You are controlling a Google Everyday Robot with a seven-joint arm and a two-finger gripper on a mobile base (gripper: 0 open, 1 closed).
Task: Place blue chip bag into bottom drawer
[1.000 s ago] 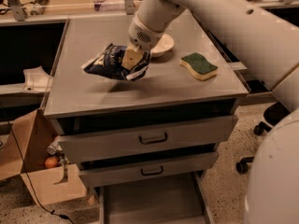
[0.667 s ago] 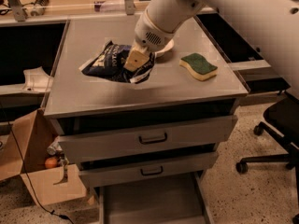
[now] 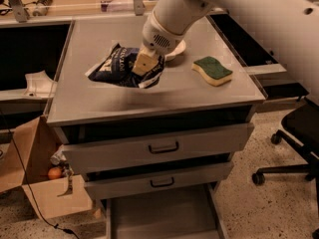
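Fingers (image 3: 143,62), tan in colour, were closed on the blue chip bag (image 3: 115,66), pinching its right-hand end from above. The gripper (image 3: 147,67) hung over the middle of the table (image 3: 164,99), at the end of a thick white arm (image 3: 199,6) that reached in from beyond the table's far right corner. The bag was crumpled, its white lettering facing up and its free end pointing toward the table's left edge. A soft shadow lay on the table under it; whether its lower edge touched the table could not be told.

On the right part of the table lay a green-and-yellow sponge (image 3: 212,70), green side up, well apart from the bag. A pale shallow bowl (image 3: 177,50) sat toward the back of the table, partly hidden behind the arm's wrist.

Under the table were three grey drawers. The top drawer (image 3: 199,144) and the middle drawer (image 3: 194,177), each with a dark bar handle, stood slightly out. The bottom drawer (image 3: 159,214) was pulled far out at the table's foot, a flat tray with raised side rails.

A cardboard box (image 3: 30,188) stood on the floor left of the table, with an orange round thing (image 3: 55,173) in it. A black office chair (image 3: 295,133) stood to the table's right
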